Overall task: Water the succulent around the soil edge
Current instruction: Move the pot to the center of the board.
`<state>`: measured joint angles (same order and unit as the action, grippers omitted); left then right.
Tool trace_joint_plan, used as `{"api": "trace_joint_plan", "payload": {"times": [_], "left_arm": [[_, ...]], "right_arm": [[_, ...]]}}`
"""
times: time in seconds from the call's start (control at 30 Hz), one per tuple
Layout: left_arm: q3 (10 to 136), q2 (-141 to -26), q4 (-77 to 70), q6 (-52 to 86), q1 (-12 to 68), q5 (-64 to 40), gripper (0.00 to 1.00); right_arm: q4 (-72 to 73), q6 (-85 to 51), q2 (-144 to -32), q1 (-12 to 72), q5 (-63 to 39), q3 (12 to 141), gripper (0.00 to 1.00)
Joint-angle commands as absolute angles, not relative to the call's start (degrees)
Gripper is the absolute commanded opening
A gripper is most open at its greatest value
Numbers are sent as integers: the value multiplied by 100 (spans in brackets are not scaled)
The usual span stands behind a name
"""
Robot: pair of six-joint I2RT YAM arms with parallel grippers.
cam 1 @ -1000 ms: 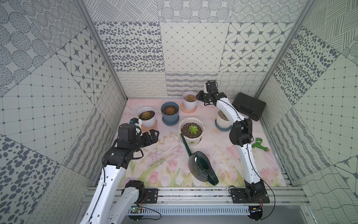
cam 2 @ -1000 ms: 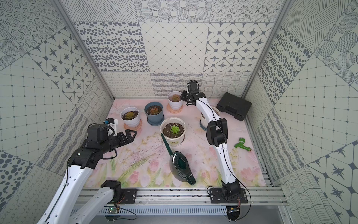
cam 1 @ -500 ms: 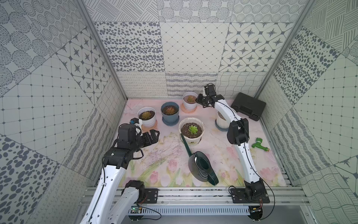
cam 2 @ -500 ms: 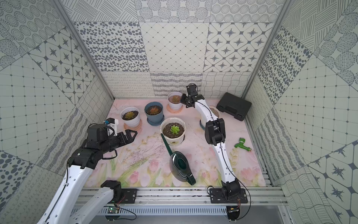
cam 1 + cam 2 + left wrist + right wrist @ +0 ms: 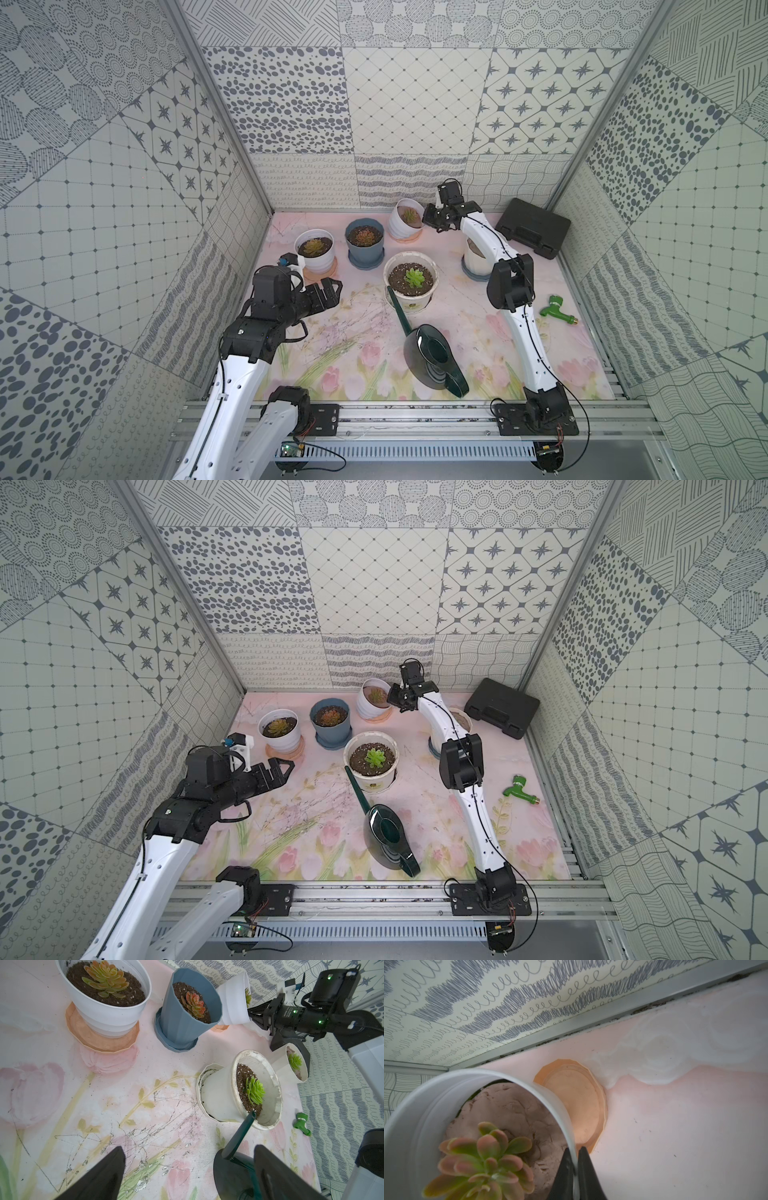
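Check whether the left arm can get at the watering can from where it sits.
Probably yes: the left fingers stand open, and only bare mat lies between them and the watering can.

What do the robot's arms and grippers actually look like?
The left arm and right arm are white tubes with chunky black joints, trailing thin black cables. The left gripper and right gripper have black pointed fingers; green lights dot the right wrist.
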<state>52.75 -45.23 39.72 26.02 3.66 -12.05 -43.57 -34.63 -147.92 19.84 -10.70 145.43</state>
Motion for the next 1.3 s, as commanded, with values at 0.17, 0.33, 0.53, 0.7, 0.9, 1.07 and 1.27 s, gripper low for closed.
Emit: {"api": "trace_joint_plan", "payload": {"times": [0.17, 0.33, 0.53, 0.7, 0.9, 1.07, 1.27], "left_arm": [[5261, -4474, 4003, 2601, 336, -1364, 100], [5249, -4465, 3999, 2606, 341, -1394, 99], [5247, -4442, 3999, 2609, 338, -1409, 99], [5238, -4417, 3991, 2619, 349, -1415, 99], [5240, -4414, 3964, 2628, 340, -1495, 99], [5230, -4397, 3970, 2617, 339, -1493, 99], [5233, -4413, 3970, 2619, 326, -1538, 99]], "right_arm": [[-4998, -2991, -14678, 2067, -291, 15233, 0], [-5156, -2624, -14863, 2194, 185, 15635, 0], [-4604, -2830, -15342, 2162, -164, 16075, 0], [-4480, -2717, -15435, 2158, 190, 15983, 0], [-4536, -2449, -15322, 2167, 139, 15495, 0], [-5153, -2032, -15261, 2268, 300, 15441, 0], [-5776, -1576, -14807, 2414, 464, 14829, 0]]}}
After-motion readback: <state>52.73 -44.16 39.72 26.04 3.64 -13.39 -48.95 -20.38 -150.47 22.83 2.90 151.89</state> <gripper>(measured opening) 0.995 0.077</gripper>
